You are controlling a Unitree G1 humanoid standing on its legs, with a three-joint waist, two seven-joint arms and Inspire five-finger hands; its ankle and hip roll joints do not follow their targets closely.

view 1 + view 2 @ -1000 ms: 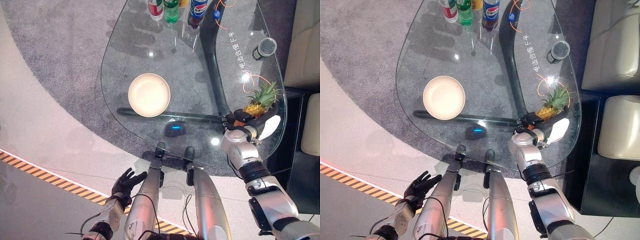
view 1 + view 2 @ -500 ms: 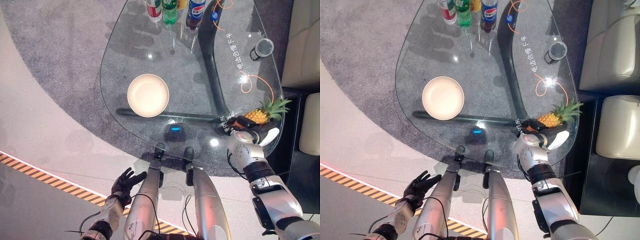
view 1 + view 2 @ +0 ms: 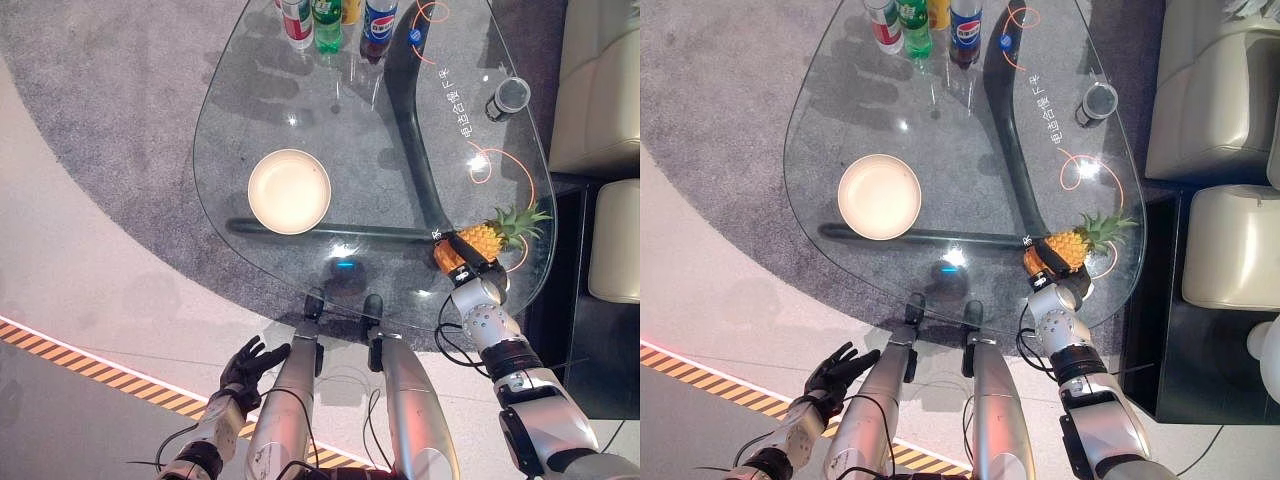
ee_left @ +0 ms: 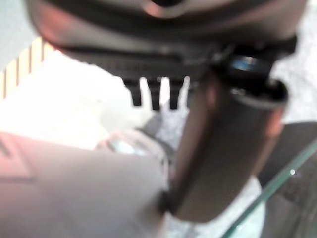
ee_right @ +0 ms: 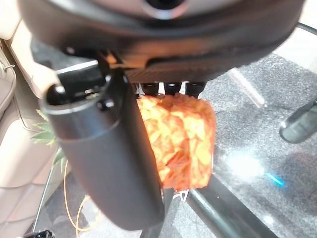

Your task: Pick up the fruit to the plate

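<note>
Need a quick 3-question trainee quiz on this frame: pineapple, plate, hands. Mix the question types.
1. True or false: the pineapple already lies on the plate.
2. Which robot hand is shut on the pineapple? A) left robot hand B) right robot hand C) neither
3. Fill in: the bottles stand at the table's ____ edge, as seen from the robot.

Key
1. False. The plate is empty, and the pineapple is near the table's right rim, well apart from the plate.
2. B. The right wrist view shows the fingers and thumb round the fruit; the left robot hand hangs open off the table, low on the left.
3. Far.
</note>
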